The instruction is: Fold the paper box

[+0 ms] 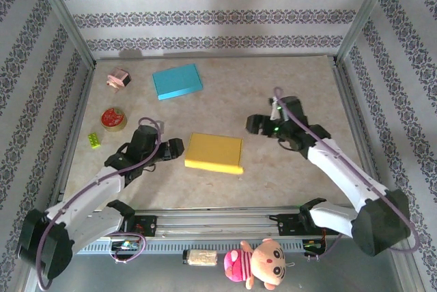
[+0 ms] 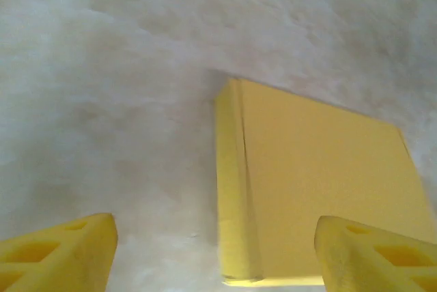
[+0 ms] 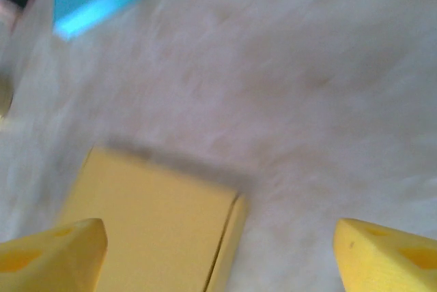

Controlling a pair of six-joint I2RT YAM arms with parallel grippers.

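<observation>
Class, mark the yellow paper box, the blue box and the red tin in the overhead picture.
yellow paper box (image 1: 214,152), top view, middle of its top face
blue box (image 1: 177,80), top view, top face
red tin (image 1: 113,118), top view, lid centre

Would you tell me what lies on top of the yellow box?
Nothing lies on the yellow box; its top is bare. It is closed, so its inside is hidden.

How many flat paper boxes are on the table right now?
2. The yellow box lies in the centre, and the blue box lies farther back, to its left. None looks hidden.
</observation>
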